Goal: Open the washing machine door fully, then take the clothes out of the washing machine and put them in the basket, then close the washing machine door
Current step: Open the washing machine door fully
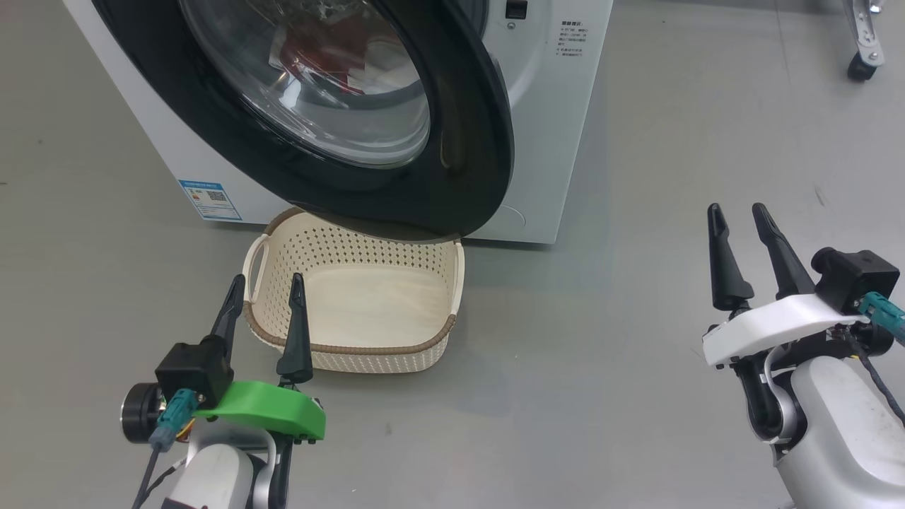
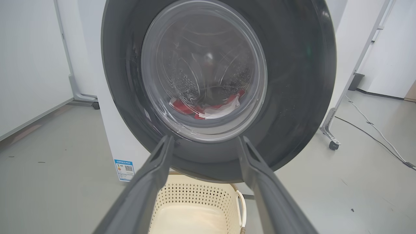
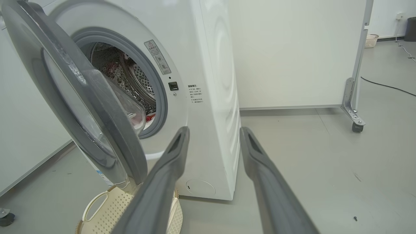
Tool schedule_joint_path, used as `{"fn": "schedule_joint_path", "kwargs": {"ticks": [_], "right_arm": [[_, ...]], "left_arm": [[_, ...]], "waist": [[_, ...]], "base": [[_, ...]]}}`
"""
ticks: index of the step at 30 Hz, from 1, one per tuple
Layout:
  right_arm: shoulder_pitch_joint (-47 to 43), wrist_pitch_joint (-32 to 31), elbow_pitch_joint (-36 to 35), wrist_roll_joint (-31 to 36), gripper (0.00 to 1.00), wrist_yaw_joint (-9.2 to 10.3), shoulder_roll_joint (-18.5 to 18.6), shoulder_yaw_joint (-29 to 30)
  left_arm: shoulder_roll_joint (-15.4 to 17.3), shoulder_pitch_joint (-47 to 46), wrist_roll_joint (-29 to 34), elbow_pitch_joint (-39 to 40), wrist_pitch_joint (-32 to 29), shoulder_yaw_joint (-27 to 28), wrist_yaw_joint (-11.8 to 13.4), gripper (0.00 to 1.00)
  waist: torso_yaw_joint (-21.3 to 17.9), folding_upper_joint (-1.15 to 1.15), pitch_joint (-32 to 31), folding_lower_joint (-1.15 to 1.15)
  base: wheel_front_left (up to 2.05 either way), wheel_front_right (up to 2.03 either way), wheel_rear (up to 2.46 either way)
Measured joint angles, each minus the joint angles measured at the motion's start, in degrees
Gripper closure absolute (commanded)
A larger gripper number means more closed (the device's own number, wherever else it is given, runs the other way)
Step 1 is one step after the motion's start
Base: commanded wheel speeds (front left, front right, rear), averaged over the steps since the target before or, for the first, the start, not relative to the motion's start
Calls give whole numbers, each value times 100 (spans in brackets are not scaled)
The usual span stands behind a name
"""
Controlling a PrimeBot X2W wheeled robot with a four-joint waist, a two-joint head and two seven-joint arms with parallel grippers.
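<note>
The washing machine door [image 1: 452, 141] is seen ajar at upper centre, the clothes [image 2: 182, 106] behind its glass, the basket [image 1: 353, 350] beneath. Jaws of the left gripper [image 1: 268, 277] and right gripper [image 1: 737, 208] are spread apart, empty.

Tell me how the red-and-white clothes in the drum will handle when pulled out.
The red-and-white clothes lie crumpled in the perforated steel drum, so they will probably hang floppy from a pinch. They look thin, likely light. Heaped together, several may drag out at once.
</note>
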State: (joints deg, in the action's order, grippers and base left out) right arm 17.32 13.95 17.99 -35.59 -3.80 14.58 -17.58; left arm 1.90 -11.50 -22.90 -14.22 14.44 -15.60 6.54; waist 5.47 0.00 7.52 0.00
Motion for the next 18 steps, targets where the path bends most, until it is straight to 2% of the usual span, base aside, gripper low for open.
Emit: {"fn": "schedule_joint_path", "kwargs": {"ticks": [10,18], "right_arm": [[-233,7,-223,147,0,194,-131,81],[-385,8,-338,220,0,221,-199,124]], "left_arm": [[0,48,31,56,0,207,0,0],[0,48,31,60,0,222,0,0]], "waist": [[-133,0,50,0],[-173,0,60,0]], "base": [[0,0,0],[0,0,0]]}}
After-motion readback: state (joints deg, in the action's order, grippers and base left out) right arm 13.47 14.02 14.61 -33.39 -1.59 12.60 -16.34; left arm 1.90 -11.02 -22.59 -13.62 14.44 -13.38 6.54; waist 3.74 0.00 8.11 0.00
